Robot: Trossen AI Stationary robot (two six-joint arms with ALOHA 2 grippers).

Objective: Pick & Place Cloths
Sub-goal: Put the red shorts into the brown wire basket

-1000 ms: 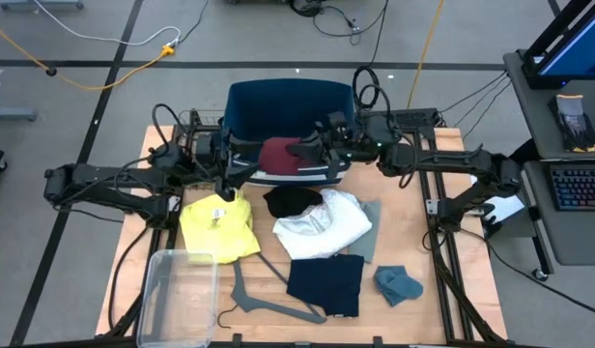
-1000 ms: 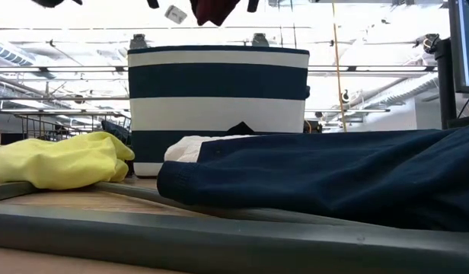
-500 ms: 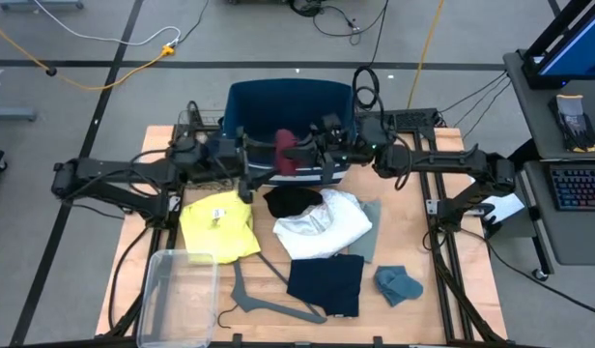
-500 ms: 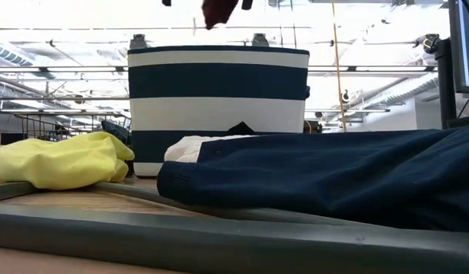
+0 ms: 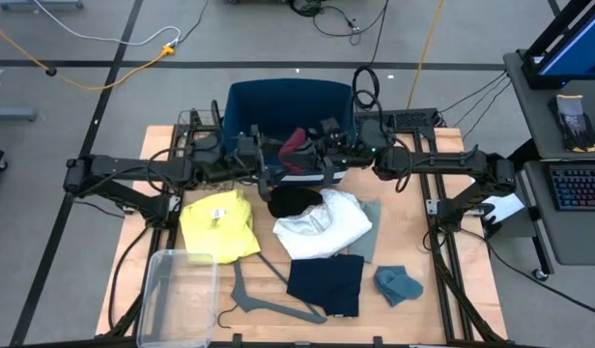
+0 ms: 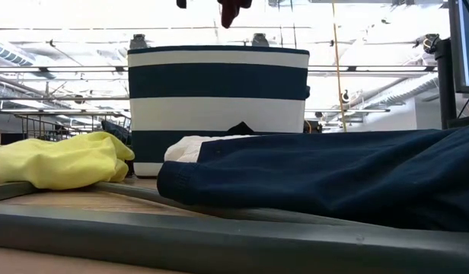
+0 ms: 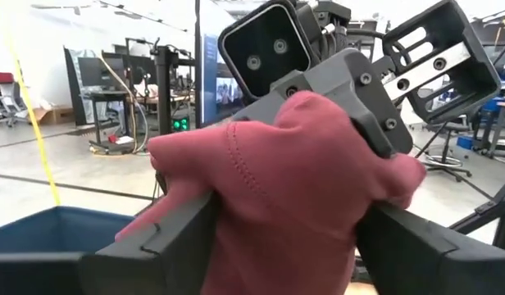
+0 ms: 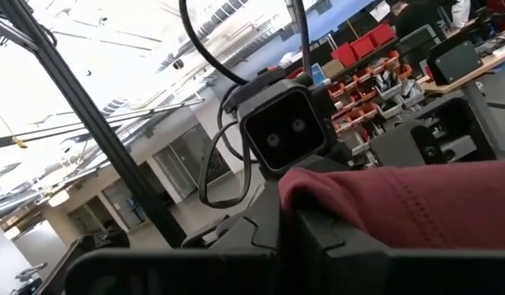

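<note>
High view: the left gripper (image 5: 270, 166) closes on the maroon cloth (image 5: 296, 145) that the right gripper clenches over the striped basket (image 5: 278, 101); yellow (image 5: 218, 224), black (image 5: 292, 201), white (image 5: 325, 224), navy (image 5: 325, 283) and teal (image 5: 398, 284) cloths wait on the table (image 5: 447, 290).

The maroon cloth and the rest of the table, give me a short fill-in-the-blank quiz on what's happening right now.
1. Only the right tool grips the ____ cloth above the striped bin.
2. The cloth lying nearest the clear plastic tub is ____.
3. The grey hanger lies between the tub and the ____ cloth.
4. The black cloth touches the ____ cloth.

Missing words: maroon; yellow; navy; white
</note>
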